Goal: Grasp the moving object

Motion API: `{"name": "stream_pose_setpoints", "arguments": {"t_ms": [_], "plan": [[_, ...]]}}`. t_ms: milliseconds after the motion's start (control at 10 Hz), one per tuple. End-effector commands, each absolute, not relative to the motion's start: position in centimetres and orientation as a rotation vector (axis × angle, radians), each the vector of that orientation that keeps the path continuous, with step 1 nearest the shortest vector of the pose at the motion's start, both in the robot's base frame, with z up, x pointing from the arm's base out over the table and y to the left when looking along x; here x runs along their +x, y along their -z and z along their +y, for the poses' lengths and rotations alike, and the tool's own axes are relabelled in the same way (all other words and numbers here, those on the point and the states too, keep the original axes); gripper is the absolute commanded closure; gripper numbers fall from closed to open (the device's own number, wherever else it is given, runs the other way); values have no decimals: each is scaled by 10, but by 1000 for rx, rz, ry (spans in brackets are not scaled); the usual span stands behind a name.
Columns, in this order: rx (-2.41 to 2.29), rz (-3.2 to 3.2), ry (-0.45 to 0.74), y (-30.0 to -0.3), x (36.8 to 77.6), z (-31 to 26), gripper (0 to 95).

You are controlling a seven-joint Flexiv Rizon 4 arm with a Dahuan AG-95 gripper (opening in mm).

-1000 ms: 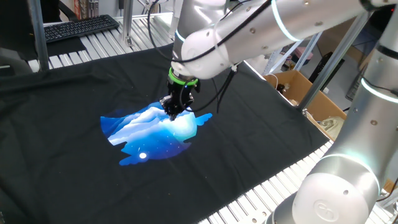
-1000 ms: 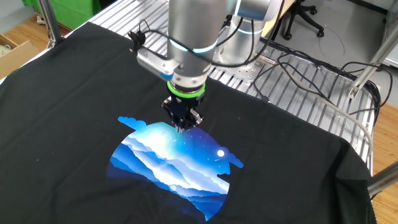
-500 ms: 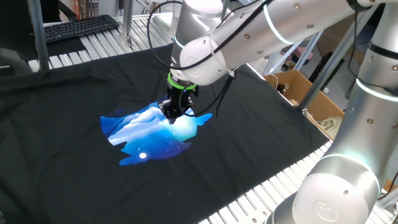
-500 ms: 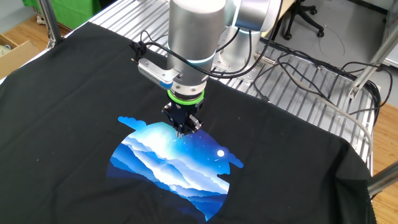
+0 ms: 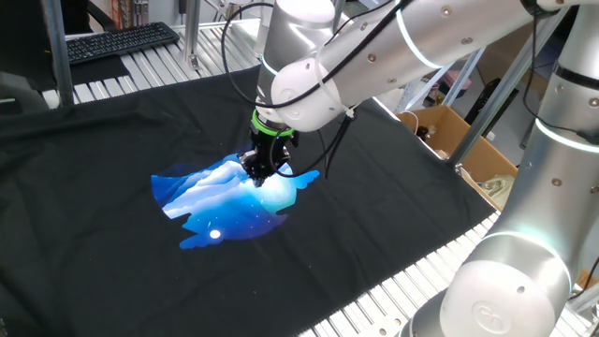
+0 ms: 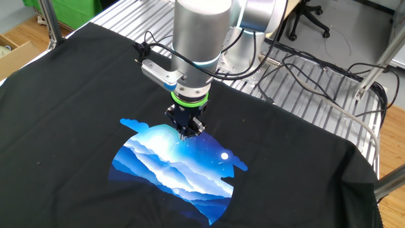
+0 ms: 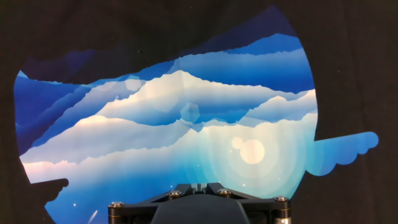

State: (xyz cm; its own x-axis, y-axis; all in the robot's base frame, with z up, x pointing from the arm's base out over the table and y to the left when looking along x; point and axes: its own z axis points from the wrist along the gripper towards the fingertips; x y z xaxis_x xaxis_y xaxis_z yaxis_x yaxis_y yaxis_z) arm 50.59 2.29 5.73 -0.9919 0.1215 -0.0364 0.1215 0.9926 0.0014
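Observation:
My gripper [image 5: 255,174] stands upright with its tips above the upper edge of the blue-and-white printed patch [image 5: 225,201] on the black cloth [image 5: 94,140]. It also shows in the other fixed view [image 6: 188,132], at the patch's top edge [image 6: 171,164]. In the hand view the gripper [image 7: 199,185] has its jaws drawn together at the bottom edge, over the pale part of the patch [image 7: 186,124]. The yellow toy figure with the pink top shows in no view; nothing yellow or pink shows between the jaws.
A cardboard box [image 5: 449,131] stands off the table's right side and a keyboard [image 5: 122,42] lies at the back left. Cables [image 6: 304,69] run over the slatted metal table behind the arm. The same box [image 6: 12,47] shows at the left in the other fixed view.
The gripper has come down slightly. Over the last half second it has hardly moved. The jaws stay together.

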Motion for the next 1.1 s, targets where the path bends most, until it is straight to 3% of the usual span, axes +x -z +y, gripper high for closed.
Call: {"name": "stream_pose_setpoints", "arguments": {"t_ms": [100, 1100], "plan": [[206, 3103, 5, -57, 506, 23, 950], [239, 3136, 21, -57, 506, 23, 950]]}}
